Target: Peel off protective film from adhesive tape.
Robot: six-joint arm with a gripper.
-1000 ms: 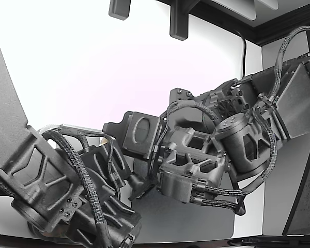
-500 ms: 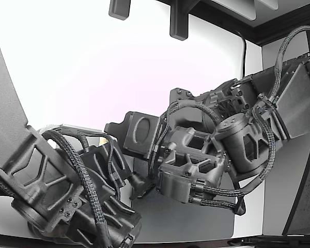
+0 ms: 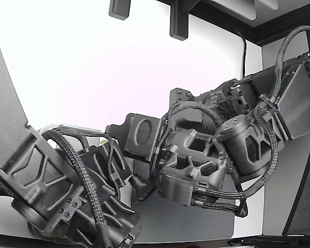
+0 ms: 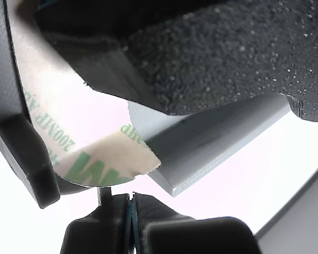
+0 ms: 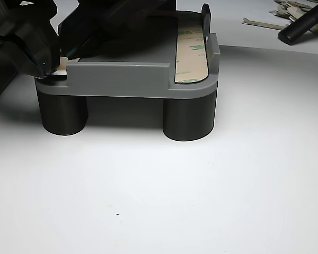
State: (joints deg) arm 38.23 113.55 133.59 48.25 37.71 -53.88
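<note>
A grey fixture (image 5: 122, 79) stands on two dark cylinder legs on the white table. A beige protective film (image 4: 95, 159) with green print curls up off the fixture's edge (image 4: 212, 143) in the wrist view. My gripper (image 4: 131, 203) has its jaws pressed together right at the film's lifted lower edge. In the other view my gripper (image 5: 49, 67) sits at the fixture's left corner with a small beige film end (image 5: 62, 64) at its tips. A black gripper body is over the fixture.
A second tape strip (image 5: 192, 50) with its liner on lies in the fixture's right slot. Peeled liner scraps (image 5: 265, 22) and a black rod (image 5: 302, 24) lie at the back right. A second arm (image 3: 57, 186) fills the exterior view's left foreground beside my arm (image 3: 196, 160).
In the exterior view my arm's wrist has shifted slightly down and to the right. The other arm has not moved.
</note>
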